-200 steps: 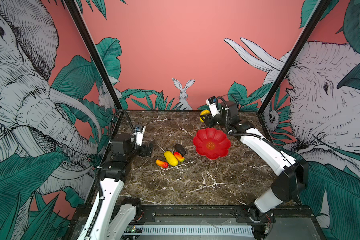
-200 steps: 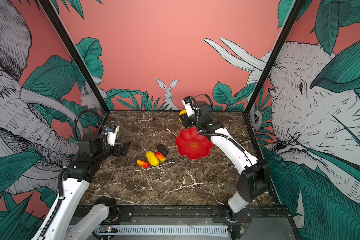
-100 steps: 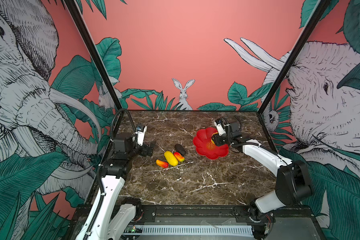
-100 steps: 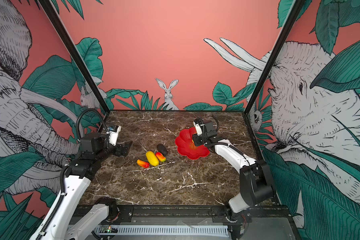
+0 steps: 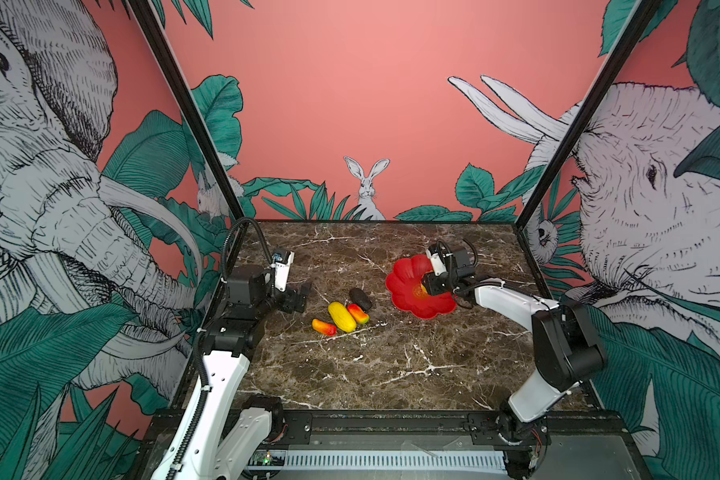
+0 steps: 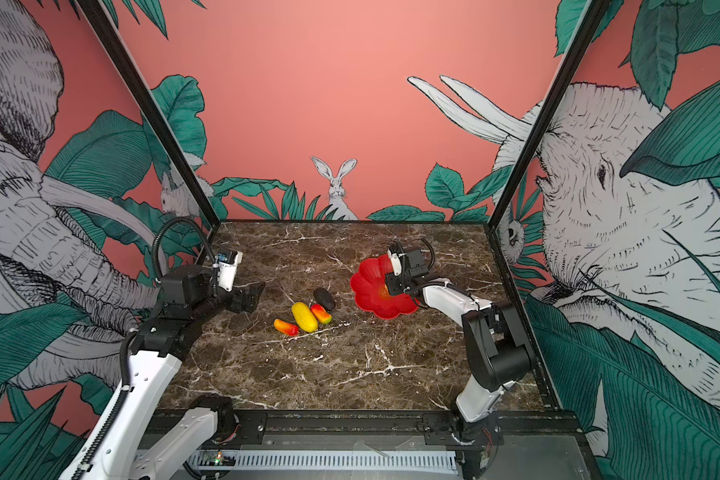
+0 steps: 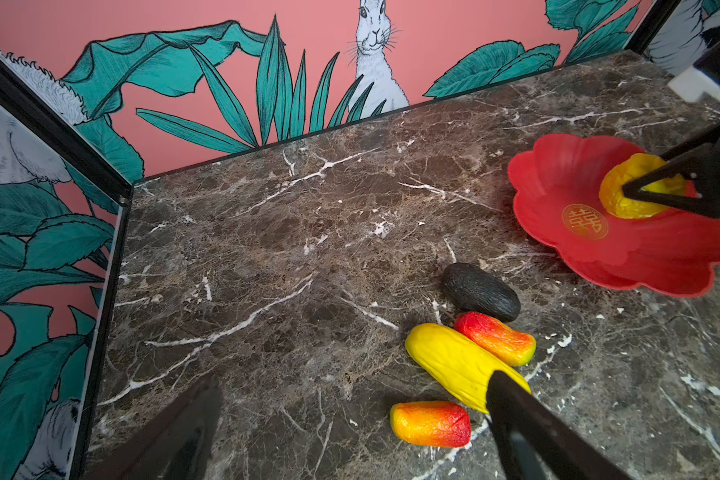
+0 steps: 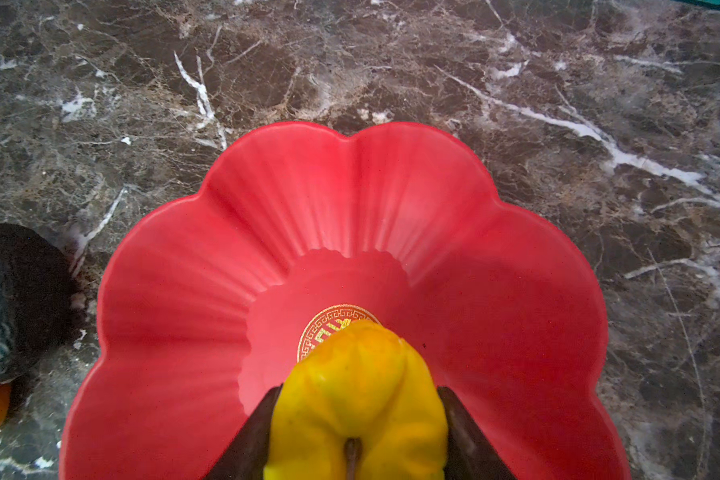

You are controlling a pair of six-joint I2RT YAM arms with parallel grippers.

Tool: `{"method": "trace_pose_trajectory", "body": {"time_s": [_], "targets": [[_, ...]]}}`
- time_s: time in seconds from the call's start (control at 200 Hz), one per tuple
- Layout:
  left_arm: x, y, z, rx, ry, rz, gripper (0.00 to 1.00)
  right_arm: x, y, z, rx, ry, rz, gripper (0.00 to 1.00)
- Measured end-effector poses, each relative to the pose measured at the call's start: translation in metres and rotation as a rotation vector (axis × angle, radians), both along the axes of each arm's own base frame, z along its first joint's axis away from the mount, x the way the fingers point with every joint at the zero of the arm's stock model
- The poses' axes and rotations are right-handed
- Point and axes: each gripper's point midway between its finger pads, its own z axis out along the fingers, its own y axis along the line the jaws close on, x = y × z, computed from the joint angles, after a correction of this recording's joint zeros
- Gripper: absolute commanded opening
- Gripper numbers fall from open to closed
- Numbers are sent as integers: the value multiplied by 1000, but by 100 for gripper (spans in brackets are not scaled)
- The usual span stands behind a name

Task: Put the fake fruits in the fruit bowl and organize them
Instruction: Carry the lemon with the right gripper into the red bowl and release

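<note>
Risk: right gripper point(image 8: 357, 392) clamps bumpy yellow fruit point(image 8: 358, 374) at fruit bowl point(image 8: 350, 187) centre; a hasty release could roll it over the shallow rim. Left gripper point(image 7: 354, 376) hangs wide, empty.

fruit bowl point(image 8: 350, 174): glossy plastic | table point(image 5: 391, 365): marble-look | black oval point(image 7: 481, 293): matt, rough

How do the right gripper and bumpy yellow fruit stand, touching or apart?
Touching: right wrist view shows the right gripper clamping both sides of the bumpy yellow fruit.
</note>
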Motion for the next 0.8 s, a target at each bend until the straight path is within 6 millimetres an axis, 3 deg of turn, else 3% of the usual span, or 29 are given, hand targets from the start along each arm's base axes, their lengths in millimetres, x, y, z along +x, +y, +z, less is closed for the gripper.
{"method": "trace_pose_trajectory", "body": {"time_s": [0.275,0.555,0.8], "targets": [[0,0,0,-1,0,-1,100,6,-2,-8,6,4,-14,40],[0,0,0,-1,0,-1,100,8,-1,-29,-2,43,-17,40],[0,-1,0,-2,1,-4,100,17,2,-27,9,28,-19,43]]}}
